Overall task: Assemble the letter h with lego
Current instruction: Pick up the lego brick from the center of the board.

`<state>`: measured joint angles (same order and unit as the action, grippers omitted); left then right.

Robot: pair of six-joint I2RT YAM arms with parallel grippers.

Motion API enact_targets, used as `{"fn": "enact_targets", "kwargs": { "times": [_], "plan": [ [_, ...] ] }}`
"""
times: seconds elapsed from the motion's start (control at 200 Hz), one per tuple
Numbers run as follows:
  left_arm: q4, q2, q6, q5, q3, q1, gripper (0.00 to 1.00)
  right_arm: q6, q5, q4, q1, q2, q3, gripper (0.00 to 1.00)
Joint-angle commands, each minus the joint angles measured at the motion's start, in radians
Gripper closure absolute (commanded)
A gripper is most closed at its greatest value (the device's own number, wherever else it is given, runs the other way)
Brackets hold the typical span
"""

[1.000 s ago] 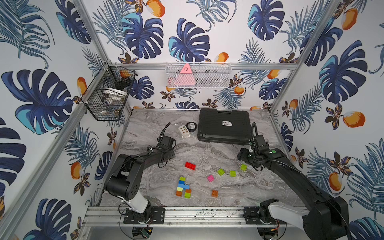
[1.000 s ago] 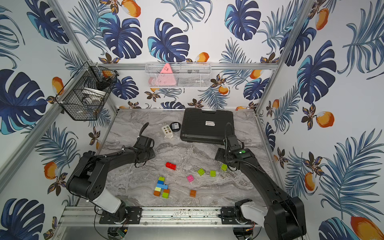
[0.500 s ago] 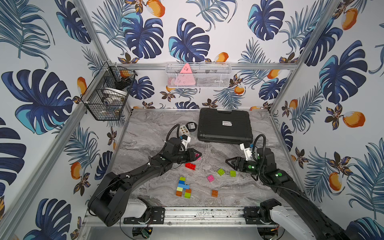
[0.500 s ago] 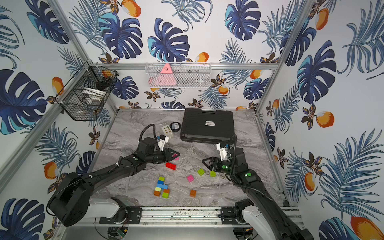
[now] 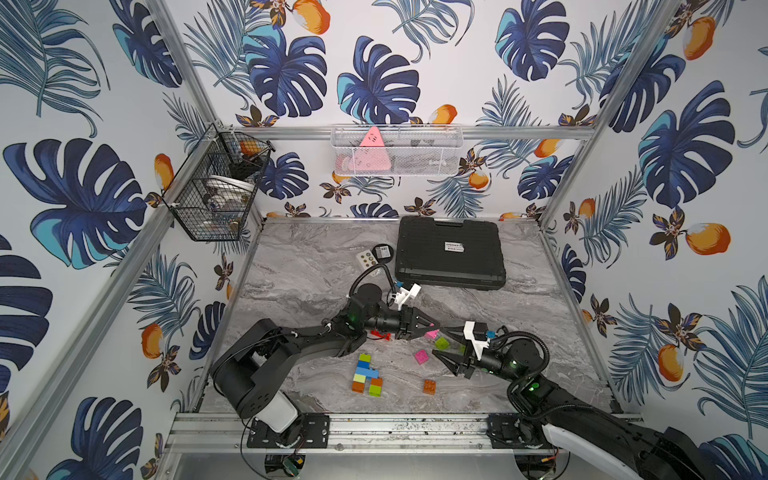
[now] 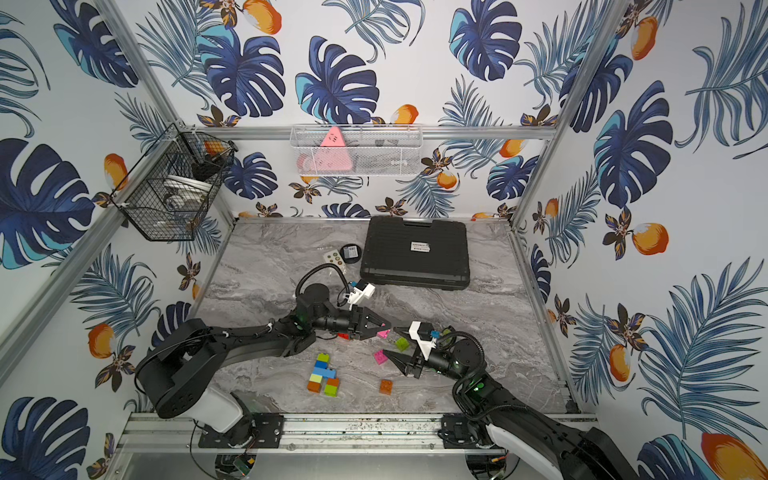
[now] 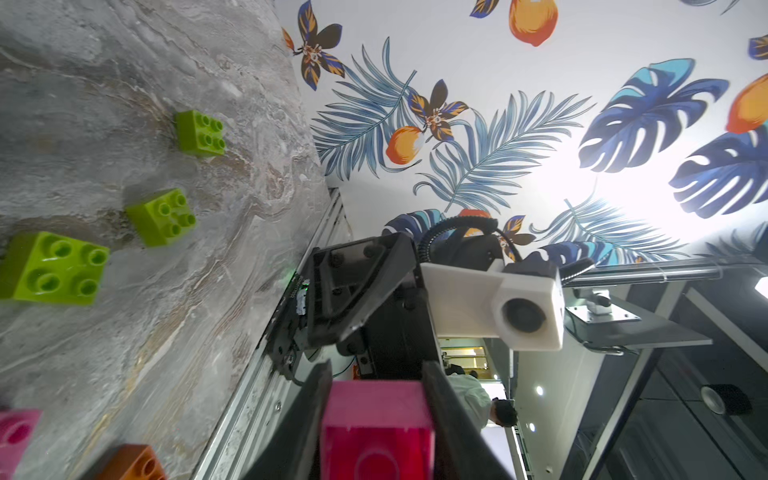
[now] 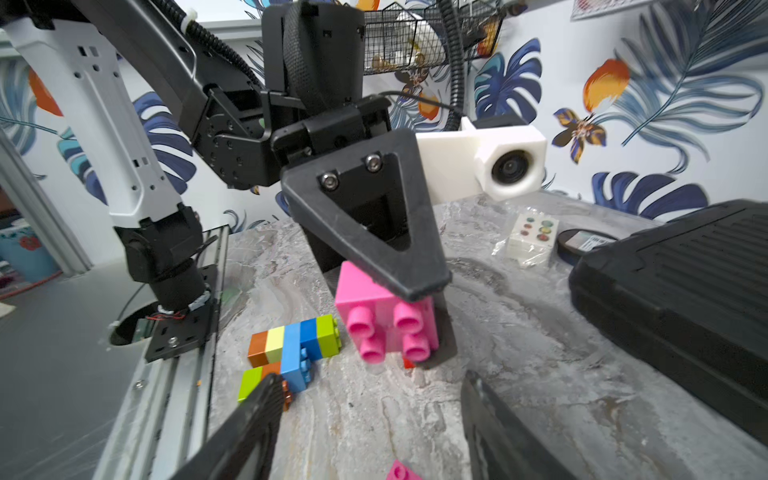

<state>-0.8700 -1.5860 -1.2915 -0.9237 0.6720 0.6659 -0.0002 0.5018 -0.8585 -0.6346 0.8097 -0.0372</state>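
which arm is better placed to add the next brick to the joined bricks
Left. The left gripper is shut on a pink brick, a short way from the joined bricks. The right gripper is open and empty, so it would likely have to pick one up first.

Mid-table, the left gripper (image 5: 430,329) reaches in from the left with a brick (image 5: 432,333) between its fingers, and the right gripper (image 5: 439,340) faces it from the right, tips near each other. In front of them lies the joined stack (image 5: 365,374), with a single brick (image 5: 429,386) to its right. Behind them the case (image 5: 449,253) sits at the back, with the card (image 5: 367,259) and disc (image 5: 382,252) just left of it.
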Motion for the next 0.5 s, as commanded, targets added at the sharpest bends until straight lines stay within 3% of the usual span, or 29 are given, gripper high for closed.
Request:
{"fn": "enact_targets", "kwargs": {
  "times": [0.0, 0.13, 0.37, 0.495],
  "plan": [
    [-0.188, -0.026, -0.106, -0.041, -0.003, 0.002, 0.70, -0.141, -0.061, -0.139, -0.032, 0.052, -0.021, 0.36],
    [-0.137, -0.022, -0.080, -0.039, 0.000, 0.002, 0.72, -0.162, -0.161, -0.228, -0.064, 0.102, -0.016, 0.40],
    [-0.100, -0.010, -0.051, -0.044, 0.001, 0.001, 0.71, -0.169, -0.170, -0.243, -0.078, 0.163, -0.056, 0.50],
    [-0.167, -0.038, -0.093, -0.047, -0.015, -0.001, 0.70, -0.172, -0.146, -0.216, -0.084, 0.173, -0.074, 0.63]
  ]
}}
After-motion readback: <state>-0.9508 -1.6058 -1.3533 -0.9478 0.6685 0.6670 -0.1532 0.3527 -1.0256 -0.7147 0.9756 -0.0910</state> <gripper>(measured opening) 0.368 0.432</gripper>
